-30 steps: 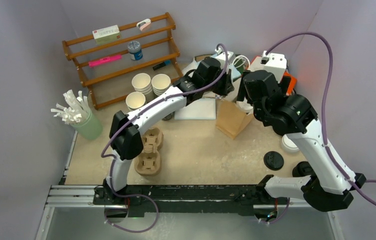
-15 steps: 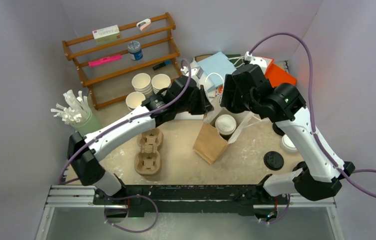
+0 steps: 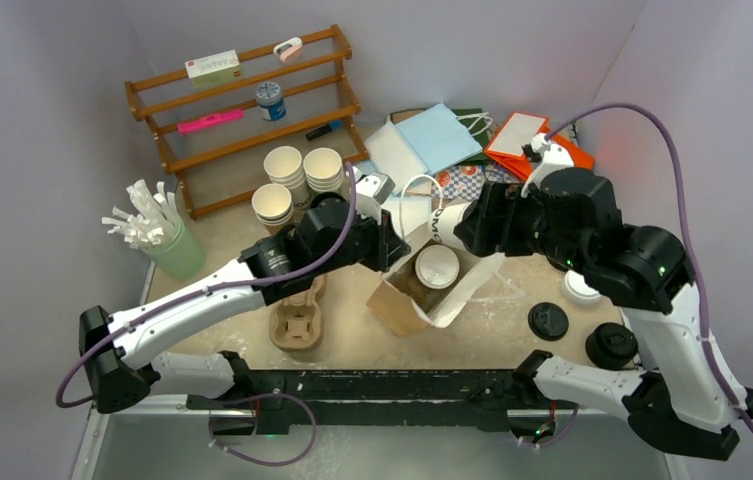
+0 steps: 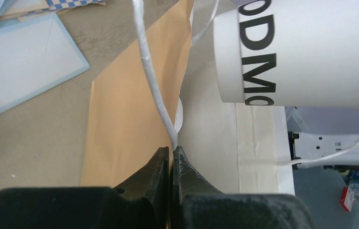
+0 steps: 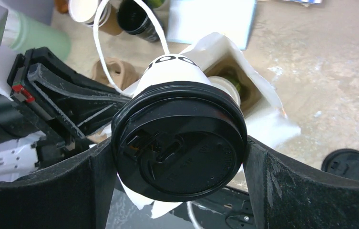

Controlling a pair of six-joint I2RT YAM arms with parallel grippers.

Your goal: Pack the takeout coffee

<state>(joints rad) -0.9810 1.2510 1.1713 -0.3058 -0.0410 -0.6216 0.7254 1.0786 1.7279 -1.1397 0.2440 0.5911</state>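
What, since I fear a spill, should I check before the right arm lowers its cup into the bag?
1. Grip: ok. The right fingers clamp the white cup at its black lid.
2. Lid seated: ok, as far as the right wrist view shows.
3. Cup upright: not ok. It lies on its side, with the base toward the bag.
4. Bag held: ok. The left fingers are shut on the paper bag at its edge, by the handle cord.
5. Room inside: cannot tell. One lidded cup sits in the mouth.
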